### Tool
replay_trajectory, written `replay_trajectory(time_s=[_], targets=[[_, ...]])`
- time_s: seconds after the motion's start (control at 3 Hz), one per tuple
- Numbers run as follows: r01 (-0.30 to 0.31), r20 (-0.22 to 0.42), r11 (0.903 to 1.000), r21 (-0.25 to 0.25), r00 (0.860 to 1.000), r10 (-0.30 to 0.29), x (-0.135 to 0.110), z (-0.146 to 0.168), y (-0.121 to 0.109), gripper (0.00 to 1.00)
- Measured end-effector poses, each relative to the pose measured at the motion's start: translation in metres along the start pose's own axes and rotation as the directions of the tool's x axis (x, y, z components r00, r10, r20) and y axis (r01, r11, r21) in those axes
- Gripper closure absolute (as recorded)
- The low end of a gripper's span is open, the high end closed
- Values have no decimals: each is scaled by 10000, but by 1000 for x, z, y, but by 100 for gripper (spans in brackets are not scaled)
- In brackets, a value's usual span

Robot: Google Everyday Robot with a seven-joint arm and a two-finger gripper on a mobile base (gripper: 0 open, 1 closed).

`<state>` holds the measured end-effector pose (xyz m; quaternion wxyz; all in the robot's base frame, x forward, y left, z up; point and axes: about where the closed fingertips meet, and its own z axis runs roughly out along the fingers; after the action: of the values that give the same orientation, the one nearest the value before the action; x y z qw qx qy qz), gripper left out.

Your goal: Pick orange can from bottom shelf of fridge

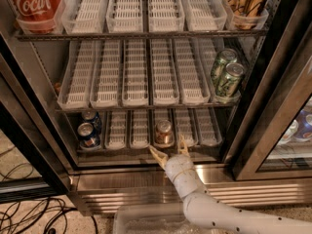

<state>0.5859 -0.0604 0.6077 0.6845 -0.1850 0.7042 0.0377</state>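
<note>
Arm point(229, 219): white, jointed; reaches up from the lower right toward the bottom shelf point(117, 130)
Wrist point(179, 172): just below that shelf's front edge
Gripper point(170, 151): at that edge; fingers point(158, 156) spread apart

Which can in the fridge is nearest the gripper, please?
The orange can on the bottom shelf, just beyond the open gripper. The blue cans sit at that shelf's left end; the green cans are one shelf up.

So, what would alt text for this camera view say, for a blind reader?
A robot arm's tool, fingers open, sits just in front of an orange can on the bottom shelf of an open fridge. Blue cans stand to its left; green cans on the shelf above.
</note>
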Motion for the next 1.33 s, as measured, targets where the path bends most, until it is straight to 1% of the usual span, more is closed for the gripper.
replay_trajectory(time_s=[0.67, 1.0, 1.33], targets=[[89, 282, 9994, 334, 9996, -99, 2, 15, -6, 33], [38, 396, 9989, 467, 9992, -57, 2, 23, -8, 36], [-215, 368, 9978, 632, 9991, 192, 9, 38, -9, 36]])
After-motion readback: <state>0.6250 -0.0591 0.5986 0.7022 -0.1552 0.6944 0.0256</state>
